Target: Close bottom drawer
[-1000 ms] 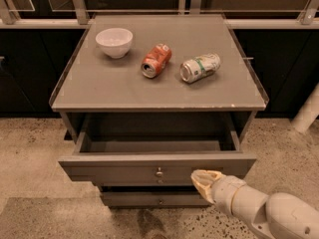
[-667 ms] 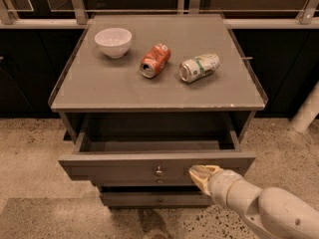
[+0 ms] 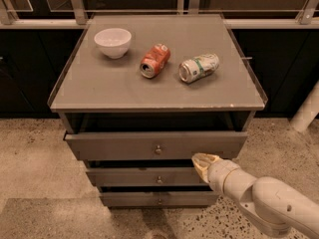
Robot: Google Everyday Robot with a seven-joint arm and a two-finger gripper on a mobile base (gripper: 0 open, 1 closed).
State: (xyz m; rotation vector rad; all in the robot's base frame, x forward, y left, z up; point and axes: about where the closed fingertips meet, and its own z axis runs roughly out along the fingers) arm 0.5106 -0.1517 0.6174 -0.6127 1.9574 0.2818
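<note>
The top drawer [image 3: 124, 144] is the widest, tallest grey front, with a small round knob [image 3: 158, 149] at its centre. It stands out only a little from the cabinet, and a dark strip of its inside shows under the top. My gripper [image 3: 203, 161] comes in from the lower right. Its pale fingertips are pressed together against the lower right part of that front, right of the knob. Two narrower drawer fronts [image 3: 144, 177] with like knobs lie below it.
On the cabinet top [image 3: 124, 91] stand a white bowl [image 3: 112, 42], a lying red can [image 3: 154, 60] and a lying green-and-silver can [image 3: 199, 67]. Speckled floor [image 3: 30, 153] lies around the cabinet. A white post [image 3: 306, 111] stands at the right.
The drawer has slid most of the way in; its open inside has shrunk to a narrow strip. My gripper has moved forward with the front, staying against it.
</note>
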